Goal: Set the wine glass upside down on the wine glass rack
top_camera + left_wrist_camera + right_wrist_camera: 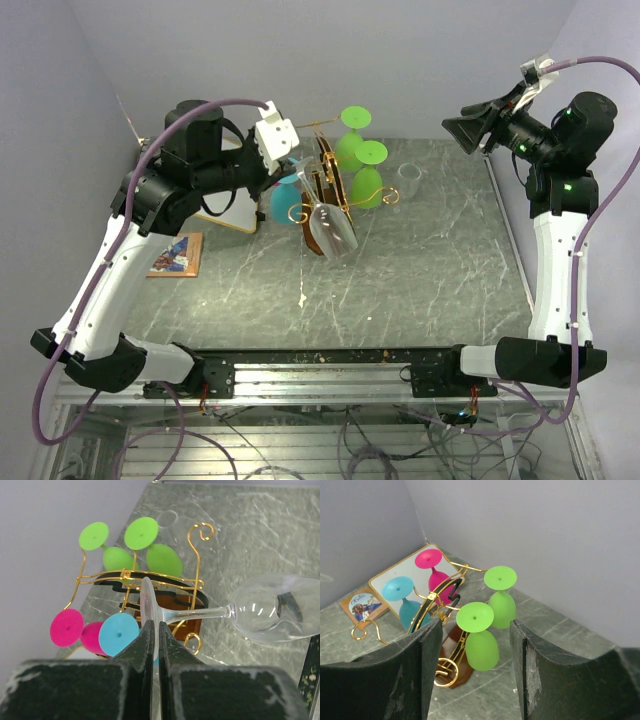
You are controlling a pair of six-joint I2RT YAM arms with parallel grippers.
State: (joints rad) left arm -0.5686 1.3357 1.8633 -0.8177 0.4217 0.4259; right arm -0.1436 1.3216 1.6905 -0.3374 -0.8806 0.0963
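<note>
My left gripper (283, 150) (155, 625) is shut on the edge of the round foot of a clear wine glass (331, 232) (272, 610). The glass hangs tilted, its stem reaching away from the fingers and its bowl low on the near side of the wine glass rack (322, 180) (131, 574) (454, 645), a gold wire stand on a brown wooden base. The clear foot is level with the rack's upper arms. My right gripper (465, 130) (476, 627) is open and holds nothing, raised high at the back right and facing the rack from a distance.
Two green glasses (362, 165) (481, 647), a blue one (285, 200) (119, 634) and a pink one (67, 627) (432, 577) hang upside down on the rack. A second clear glass (410, 180) stands right of it. A framed board (225, 215) and a small picture card (175, 255) lie at the left.
</note>
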